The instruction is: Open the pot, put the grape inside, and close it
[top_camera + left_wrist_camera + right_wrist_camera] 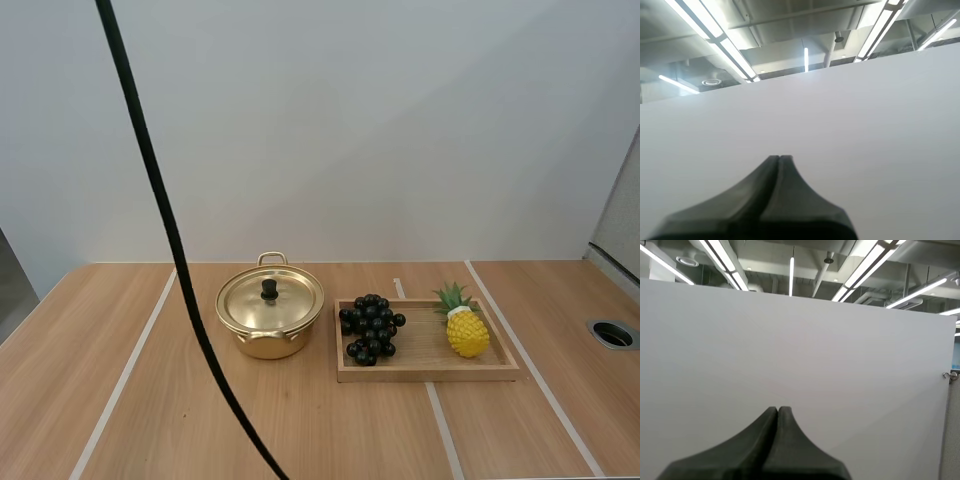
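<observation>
A gold pot (pixel 270 318) stands on the wooden table, its lid (pixel 270 300) on, with a black knob (pixel 269 289) in the middle. Right beside it a bunch of dark grapes (pixel 371 328) lies at the left end of a wooden tray (pixel 425 369). My left gripper (pixel 779 159) is shut on nothing, its fingers together as one dark wedge raised against the white wall. My right gripper (pixel 778 410) is shut the same way, also facing the white wall, away from the table.
A yellow toy pineapple (pixel 465 328) lies in the tray's right half. Pale tape lines (pixel 125 375) cross the table. A round grommet hole (pixel 612 334) sits near the table's right edge. A white wall stands behind the table.
</observation>
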